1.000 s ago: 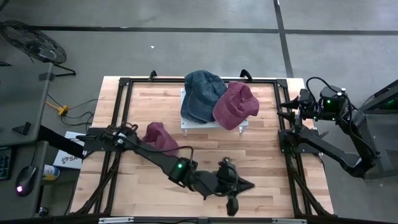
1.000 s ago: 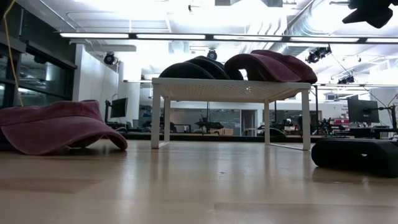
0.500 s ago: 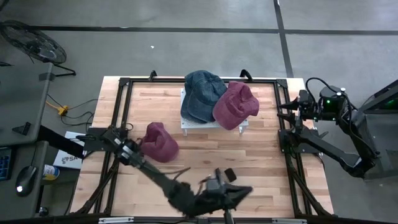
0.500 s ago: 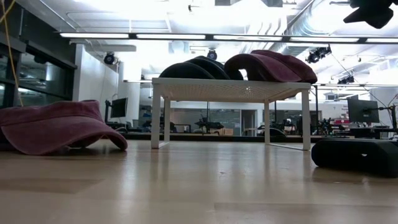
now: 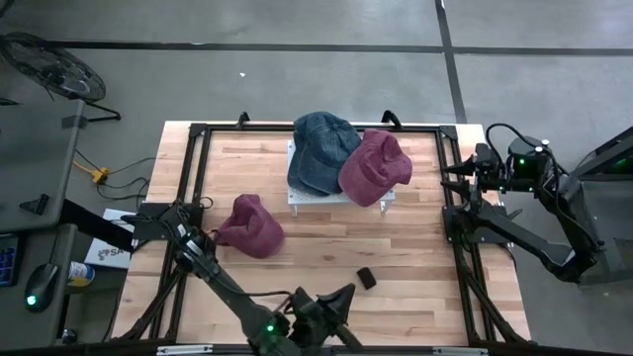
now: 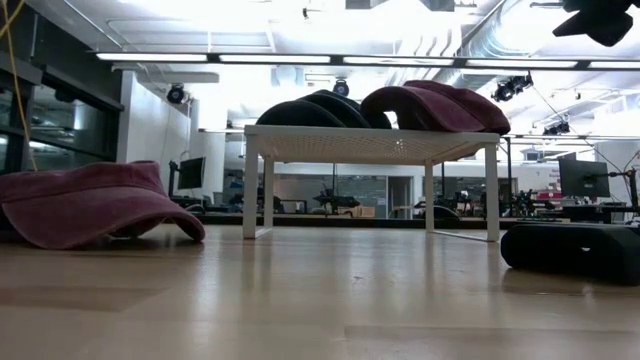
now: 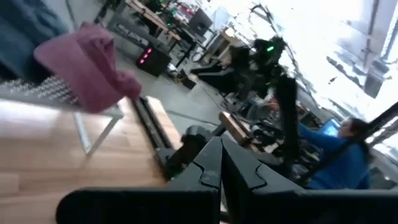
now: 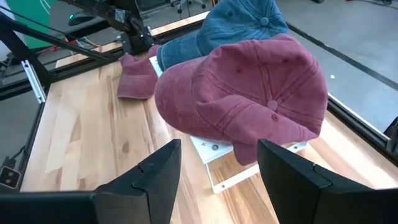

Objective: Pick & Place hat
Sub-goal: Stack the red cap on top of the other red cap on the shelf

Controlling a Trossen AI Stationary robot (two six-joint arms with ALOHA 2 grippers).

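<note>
One maroon cap [image 5: 249, 226] lies on the tabletop at the left, resting on its brim and crown edge [image 6: 95, 205]. A blue cap [image 5: 322, 148] and a second maroon cap [image 5: 375, 166] sit side by side on a small white rack [image 6: 370, 142]. The second maroon cap's brim hangs over the rack's edge [image 8: 249, 106]. My left gripper [image 5: 341, 297] is shut and empty, raised over the table's near edge, far from every cap [image 7: 221, 163]. My right gripper [image 8: 217, 168] is open, raised at the table's right edge, and looks at the rack's caps.
A small black block [image 5: 366, 278] lies on the wood near the near edge, just beyond my left gripper, and shows at the right in the low view [image 6: 570, 250]. A black frame [image 5: 198, 133] borders the table. Bare wood [image 5: 415, 247] lies between rack and near edge.
My left gripper has moved left, away from the small black block. The block and all three caps have stayed where they were.
</note>
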